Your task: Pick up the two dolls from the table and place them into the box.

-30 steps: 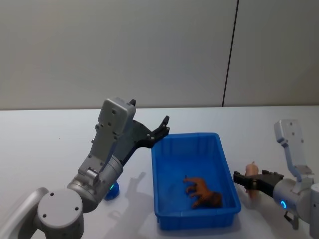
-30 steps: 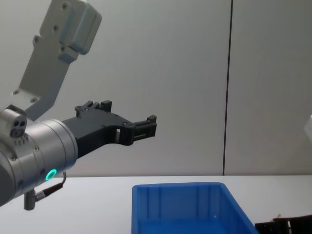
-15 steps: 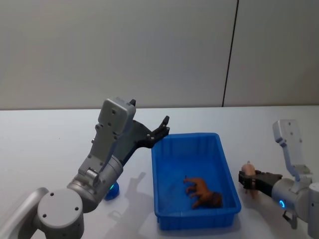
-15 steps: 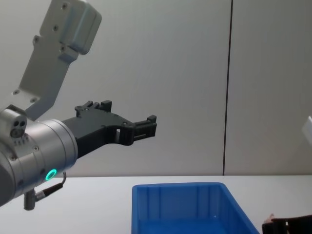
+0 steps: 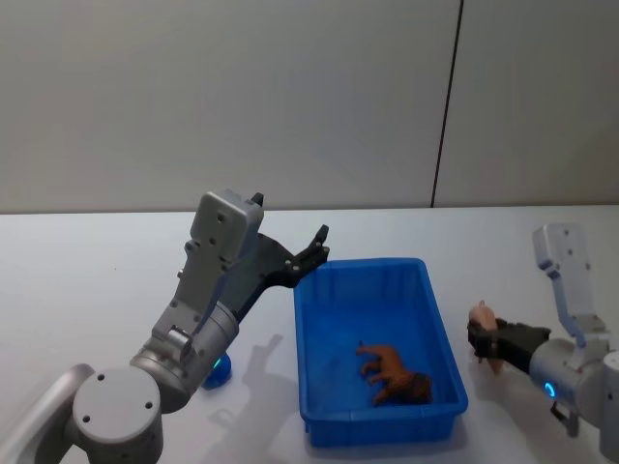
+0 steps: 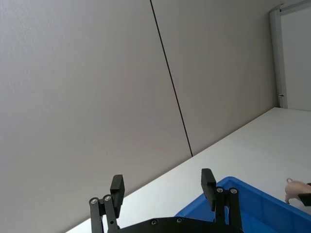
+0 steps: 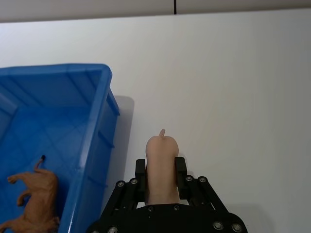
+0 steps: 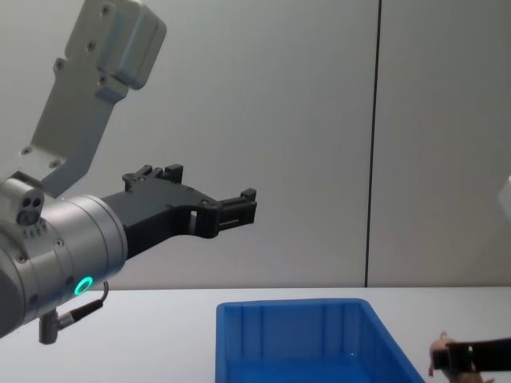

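A pale pink doll (image 5: 480, 314) is held just right of the blue box (image 5: 382, 425), a little above the white table (image 5: 97, 280). My right gripper (image 5: 482, 335) is shut on it. In the right wrist view the doll (image 7: 162, 162) stands up between the black fingers (image 7: 140, 171), beside the box's wall (image 7: 104, 97). A brown animal doll (image 5: 392, 372) lies inside the box. My left gripper (image 5: 319, 246) hangs open and empty in the air, over the box's far left corner.
A small blue round object (image 5: 219, 367) sits on the table under my left arm. A grey panelled wall stands behind the table. Bare tabletop stretches to the right of the box and behind it.
My right gripper has shut on the pink doll and lifted it slightly off the table. The left arm has not moved.
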Controlling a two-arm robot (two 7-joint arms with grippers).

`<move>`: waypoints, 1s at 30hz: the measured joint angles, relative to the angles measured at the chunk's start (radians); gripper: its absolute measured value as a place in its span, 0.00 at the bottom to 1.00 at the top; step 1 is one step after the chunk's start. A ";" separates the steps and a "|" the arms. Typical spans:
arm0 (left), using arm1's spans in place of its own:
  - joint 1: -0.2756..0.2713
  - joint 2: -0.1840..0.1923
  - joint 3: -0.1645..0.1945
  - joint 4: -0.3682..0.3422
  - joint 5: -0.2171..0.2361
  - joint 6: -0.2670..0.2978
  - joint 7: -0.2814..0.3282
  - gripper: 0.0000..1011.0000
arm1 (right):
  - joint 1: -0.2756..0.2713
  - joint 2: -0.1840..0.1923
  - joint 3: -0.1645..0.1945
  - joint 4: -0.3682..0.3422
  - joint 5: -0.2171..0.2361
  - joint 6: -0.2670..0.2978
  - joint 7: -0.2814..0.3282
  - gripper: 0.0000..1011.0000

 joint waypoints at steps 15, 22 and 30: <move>0.000 0.000 0.000 0.000 0.000 0.000 0.000 0.99 | -0.001 0.014 0.001 -0.070 -0.060 -0.107 0.048 0.34; 0.000 0.000 0.000 0.000 0.000 0.000 0.000 0.99 | 0.009 0.017 -0.004 -0.103 -0.079 -0.148 0.109 0.34; 0.000 0.000 0.000 0.000 0.000 0.000 0.000 0.99 | 0.028 0.017 -0.013 -0.126 -0.081 -0.165 0.208 0.34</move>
